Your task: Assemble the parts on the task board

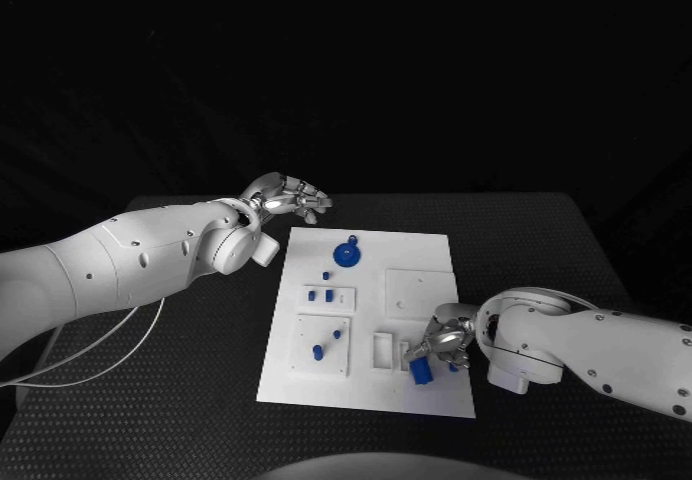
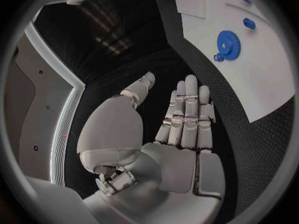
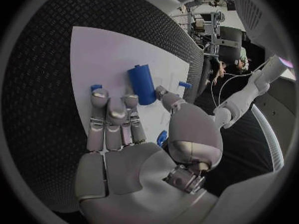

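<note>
The blue block (image 1: 420,371) is held above the white board (image 1: 418,250) at about 5 o'clock, near the board's near edge. It looks like small, stiff plastic: light, hard, probably a little slick, so I pinch it across its two long sides rather than its ends. The right hand (image 1: 444,345) hovers over the board, fingers (image 3: 109,115) straight and together at one side of the block, thumb (image 3: 167,97) at the block's other side, the block held between them. A blue gear (image 1: 346,253) sits at about 12 o'clock on the board, with small blue pegs (image 1: 319,350) at 8 o'clock. The left hand (image 1: 289,197) hangs over the table (image 1: 534,230) off the board's 11 o'clock corner, fingers loosely extended, thumb apart, empty.
</note>
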You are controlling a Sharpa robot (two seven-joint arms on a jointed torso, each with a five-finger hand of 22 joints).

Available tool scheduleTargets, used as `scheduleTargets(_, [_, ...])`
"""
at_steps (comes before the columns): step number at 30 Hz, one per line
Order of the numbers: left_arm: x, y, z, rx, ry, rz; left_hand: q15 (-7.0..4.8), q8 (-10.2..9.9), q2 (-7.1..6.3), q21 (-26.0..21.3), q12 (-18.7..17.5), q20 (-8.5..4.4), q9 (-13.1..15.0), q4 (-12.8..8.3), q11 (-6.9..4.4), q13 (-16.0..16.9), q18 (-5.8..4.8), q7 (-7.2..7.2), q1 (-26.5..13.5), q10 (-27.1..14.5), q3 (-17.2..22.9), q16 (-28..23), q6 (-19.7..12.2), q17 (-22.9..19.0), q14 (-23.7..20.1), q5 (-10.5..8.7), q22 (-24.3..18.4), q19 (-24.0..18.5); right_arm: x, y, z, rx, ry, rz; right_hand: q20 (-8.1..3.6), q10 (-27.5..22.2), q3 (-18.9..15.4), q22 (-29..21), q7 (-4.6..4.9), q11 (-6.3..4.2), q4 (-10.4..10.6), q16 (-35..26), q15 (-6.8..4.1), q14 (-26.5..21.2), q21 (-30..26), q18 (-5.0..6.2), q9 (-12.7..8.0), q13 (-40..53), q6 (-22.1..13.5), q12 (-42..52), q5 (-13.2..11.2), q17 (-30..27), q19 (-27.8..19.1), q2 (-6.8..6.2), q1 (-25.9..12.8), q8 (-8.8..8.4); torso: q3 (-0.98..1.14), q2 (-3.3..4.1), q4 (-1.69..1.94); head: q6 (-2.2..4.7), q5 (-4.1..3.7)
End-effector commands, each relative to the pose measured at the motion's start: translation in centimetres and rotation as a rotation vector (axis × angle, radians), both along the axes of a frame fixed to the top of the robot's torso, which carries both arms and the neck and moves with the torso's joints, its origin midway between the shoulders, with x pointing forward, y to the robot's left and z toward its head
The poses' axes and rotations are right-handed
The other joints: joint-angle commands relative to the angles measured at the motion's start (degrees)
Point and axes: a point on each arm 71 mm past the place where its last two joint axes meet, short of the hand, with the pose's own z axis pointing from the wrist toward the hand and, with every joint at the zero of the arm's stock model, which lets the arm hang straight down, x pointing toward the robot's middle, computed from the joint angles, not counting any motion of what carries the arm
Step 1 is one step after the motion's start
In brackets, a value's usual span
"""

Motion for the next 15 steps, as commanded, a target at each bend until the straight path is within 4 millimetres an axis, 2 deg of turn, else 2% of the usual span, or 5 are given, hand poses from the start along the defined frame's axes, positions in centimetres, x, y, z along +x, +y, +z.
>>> scheduleTargets(1, [-0.05, -0.15, 0.05, -0.010, 0.003, -0.011, 0.25, 0.2, 0.34, -0.2, 0.2, 0.08, -0.1, 0.3, -0.10, -0.1, 0.39, -0.03, -0.1, -0.4, 0.0, -0.3, -0.1, 0.1, -0.2, -0.03, 0.1, -0.3, 0.00, -0.32, -0.30, -0.034, -0.027, 0.002, 0.19, 0.3, 3.4, 0.8, 0.01, -0.20, -4.0, 0.3, -0.29, 0.2, 0.4, 1.76, 0.1, 0.1, 0.5, 0.1, 0.1, 0.1, -0.1, 1.34, 1.9, 0.38, 0.03, -0.01, -0.04, -0.10, 0.01])
scheduleTargets(9, [-0.03, -0.11, 0.06, -0.009, 0.003, -0.009, 0.25, 0.3, 0.39, -0.3, 0.2, 0.09, -0.1, 0.4, -0.10, -0.1, 0.39, -0.04, -0.1, -0.4, 0.0, -0.3, -0.1, 0.1, -0.2, -0.04, 0.1, -0.3, -0.04, -0.31, -0.18, -0.031, -0.045, 0.001, 0.55, 0.6, 5.2, 0.7, 0.00, -0.26, -6.6, 0.2, -0.28, 0.4, 0.6, 1.76, 0.0, 0.3, 1.1, 0.0, 0.3, 0.1, 0.1, 1.82, 1.5, 0.32, 0.02, -0.04, -0.09, -0.10, -0.15])
scheduleTargets(13, [-0.01, -0.08, 0.05, -0.008, 0.002, -0.008, 0.25, 0.3, 0.46, -0.3, 0.2, 0.09, -0.1, 0.4, -0.10, -0.1, 0.39, -0.04, -0.1, -0.3, 0.0, -0.3, -0.1, 0.1, -0.2, -0.04, 0.1, -0.3, -0.13, -0.45, -0.09, -0.024, -0.047, -0.005, 0.77, 0.9, 6.3, 0.6, -0.11, -0.39, -6.7, 0.2, -0.33, 0.6, 0.7, 1.76, 0.0, 0.3, 1.9, -0.1, 0.4, 0.1, 0.3, 2.59, 0.4, 0.43, 0.03, -0.05, -0.10, 0.04, -0.12])
scheduleTargets(15, [0.01, -0.01, 0.05, -0.007, 0.002, -0.006, 0.26, 0.3, 0.55, -0.3, 0.2, 0.09, -0.1, 0.5, -0.10, -0.1, 0.39, -0.05, -0.2, -0.3, 0.0, -0.3, -0.1, 0.1, -0.2, -0.03, 0.2, -0.3, -0.45, -0.70, -0.08, -0.005, -0.014, -0.029, 0.94, 1.1, 7.4, 0.4, -0.20, -0.44, -5.8, 0.1, -0.38, 0.6, 0.6, 1.76, -0.1, 0.3, 2.3, -0.3, 0.5, 0.1, 0.3, 2.87, -1.0, 0.38, 0.01, -0.08, -0.11, 0.11, -0.15])
